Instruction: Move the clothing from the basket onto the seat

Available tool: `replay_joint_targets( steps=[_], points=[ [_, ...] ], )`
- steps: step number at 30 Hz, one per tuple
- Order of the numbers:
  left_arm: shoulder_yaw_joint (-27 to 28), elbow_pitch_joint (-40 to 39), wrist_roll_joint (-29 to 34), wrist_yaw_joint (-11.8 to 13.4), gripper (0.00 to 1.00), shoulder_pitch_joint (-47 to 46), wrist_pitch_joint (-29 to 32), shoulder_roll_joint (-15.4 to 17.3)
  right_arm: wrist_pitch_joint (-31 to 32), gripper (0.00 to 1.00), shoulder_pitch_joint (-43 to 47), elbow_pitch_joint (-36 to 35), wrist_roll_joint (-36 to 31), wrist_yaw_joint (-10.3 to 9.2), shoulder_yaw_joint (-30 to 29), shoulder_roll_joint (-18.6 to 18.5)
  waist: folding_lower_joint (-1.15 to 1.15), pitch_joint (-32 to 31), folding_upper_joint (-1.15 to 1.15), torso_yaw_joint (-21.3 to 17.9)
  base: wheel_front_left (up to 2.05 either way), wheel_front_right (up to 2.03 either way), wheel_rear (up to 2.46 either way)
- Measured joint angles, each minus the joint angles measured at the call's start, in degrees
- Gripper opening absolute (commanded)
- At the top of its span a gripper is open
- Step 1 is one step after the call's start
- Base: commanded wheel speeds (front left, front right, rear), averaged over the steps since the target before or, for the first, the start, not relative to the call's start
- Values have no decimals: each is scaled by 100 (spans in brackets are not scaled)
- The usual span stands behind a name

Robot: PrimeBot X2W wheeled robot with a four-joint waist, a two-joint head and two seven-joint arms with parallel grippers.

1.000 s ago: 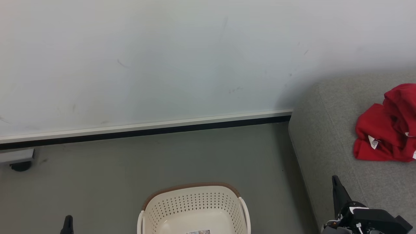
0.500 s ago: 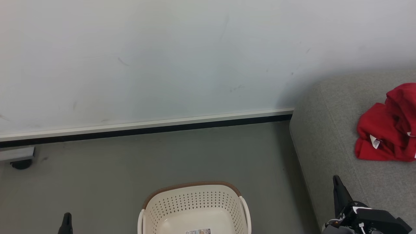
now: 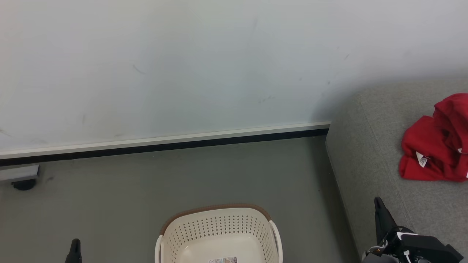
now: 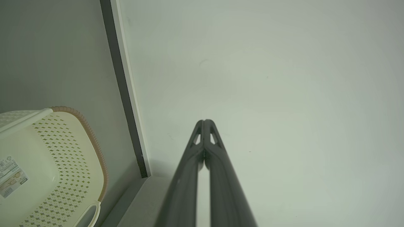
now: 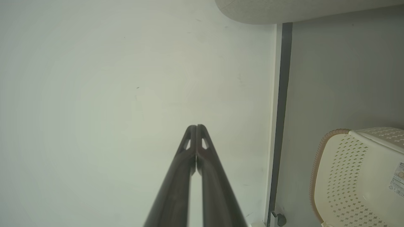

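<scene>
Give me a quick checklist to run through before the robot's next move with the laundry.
1. Clothing on the seat: ok, the red fabric lies on the grey upholstery.
2. All of it in view: cannot tell, it runs past the head view's right edge.
3. Basket emptied: cannot tell; its visible floor bears just a sticker, and its near part is cut off.
4. Left gripper free: ok, shut on nothing.
5. Right gripper free: ok, shut on nothing.
</scene>
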Motion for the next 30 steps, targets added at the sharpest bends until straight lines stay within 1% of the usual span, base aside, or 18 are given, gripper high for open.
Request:
replay_joint_targets(
  steps=[30],
  points=[
    [0,0,-8,0,0,-2,0,1,15,0,-1,0,-8,0,-20,12,0,0,0,0,0,0,0]
  ],
)
